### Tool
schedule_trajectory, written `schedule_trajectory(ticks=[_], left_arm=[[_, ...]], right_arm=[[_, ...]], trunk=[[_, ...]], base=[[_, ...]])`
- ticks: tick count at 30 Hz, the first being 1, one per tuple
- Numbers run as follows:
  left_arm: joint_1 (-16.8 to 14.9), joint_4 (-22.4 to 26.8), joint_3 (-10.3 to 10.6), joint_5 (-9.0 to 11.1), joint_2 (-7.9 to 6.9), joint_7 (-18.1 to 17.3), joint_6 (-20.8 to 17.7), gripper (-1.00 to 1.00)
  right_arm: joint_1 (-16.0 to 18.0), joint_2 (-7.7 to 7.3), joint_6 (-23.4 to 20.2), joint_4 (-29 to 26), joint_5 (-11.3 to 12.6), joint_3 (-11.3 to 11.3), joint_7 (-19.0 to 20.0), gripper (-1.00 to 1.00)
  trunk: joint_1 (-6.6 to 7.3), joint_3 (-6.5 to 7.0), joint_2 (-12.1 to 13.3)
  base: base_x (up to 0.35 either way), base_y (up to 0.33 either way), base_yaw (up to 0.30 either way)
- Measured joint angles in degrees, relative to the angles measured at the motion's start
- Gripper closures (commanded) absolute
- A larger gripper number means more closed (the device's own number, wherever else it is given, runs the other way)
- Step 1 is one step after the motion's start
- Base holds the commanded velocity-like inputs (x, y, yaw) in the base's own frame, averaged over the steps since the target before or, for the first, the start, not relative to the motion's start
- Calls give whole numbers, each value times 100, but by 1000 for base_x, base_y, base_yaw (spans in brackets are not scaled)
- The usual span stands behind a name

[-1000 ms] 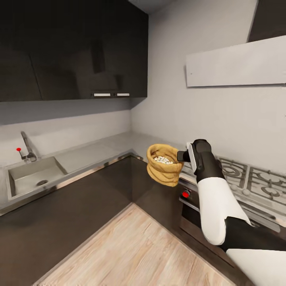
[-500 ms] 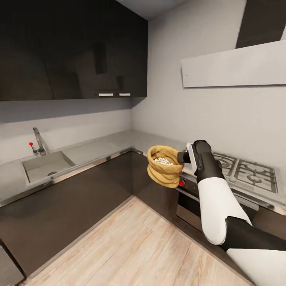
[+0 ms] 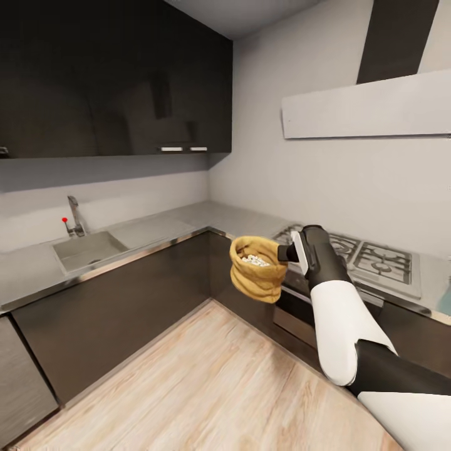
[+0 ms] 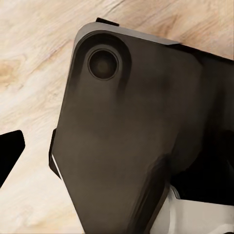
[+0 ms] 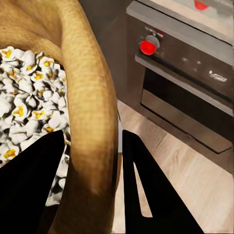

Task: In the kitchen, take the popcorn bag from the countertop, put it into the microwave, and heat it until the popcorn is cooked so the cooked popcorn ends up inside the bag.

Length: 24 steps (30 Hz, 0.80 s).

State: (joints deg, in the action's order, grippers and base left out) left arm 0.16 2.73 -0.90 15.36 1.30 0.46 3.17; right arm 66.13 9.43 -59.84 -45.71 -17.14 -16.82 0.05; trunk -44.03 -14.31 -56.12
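The tan popcorn bag (image 3: 257,275) hangs in the air in front of the corner cabinets, above the wooden floor. My right gripper (image 3: 285,252) is shut on its rolled rim. In the right wrist view the two black fingers (image 5: 34,185) straddle the bag's wall (image 5: 90,112), one inside and one outside. White-cream popcorn (image 5: 24,112) fills the sack, and popcorn (image 3: 255,260) shows at its mouth. The grey countertop (image 3: 156,228) runs along both walls behind. The microwave is out of view. In the left wrist view one dark fingertip (image 4: 9,151) shows beside my dark base.
A sink (image 3: 88,247) with a tap (image 3: 75,216) sits at the left. The gas hob (image 3: 369,257) and steel oven (image 5: 185,73) with a red knob (image 5: 148,46) stand right behind the bag. White hood (image 3: 369,113) and dark wall cabinets (image 3: 113,81) hang above.
The whole view has pulled back and shifted: sink, hob and counter show farther off and more floor shows. The bag stays held by my right gripper in the same pose.
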Motion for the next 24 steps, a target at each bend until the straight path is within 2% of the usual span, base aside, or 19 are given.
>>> schedule_trajectory(ticks=[3,8,18,21,24], left_arm=[[0,0,3,3,-5,-5,0,-100],[0,1,25,16,-17,-6,-9,-100],[0,1,31,14,-18,-6,-11,-100],[0,2,31,14,-19,-6,-11,-100],[0,1,32,14,-17,-6,-11,-100]], right_arm=[[0,-9,0,25,-2,-7,-2,100],[-62,-19,-2,455,-3,-15,-32,100],[-330,-36,-3,533,-16,-29,-28,100],[-334,-142,-4,543,-30,-26,-24,100],[-335,-174,-3,548,-1,-31,-21,100]], trunk=[[0,0,0],[4,0,0],[4,9,0],[4,9,0],[4,9,0]], base=[[-324,0,0],[-55,0,-55],[-1,0,-272],[0,0,-283],[0,0,-284]])
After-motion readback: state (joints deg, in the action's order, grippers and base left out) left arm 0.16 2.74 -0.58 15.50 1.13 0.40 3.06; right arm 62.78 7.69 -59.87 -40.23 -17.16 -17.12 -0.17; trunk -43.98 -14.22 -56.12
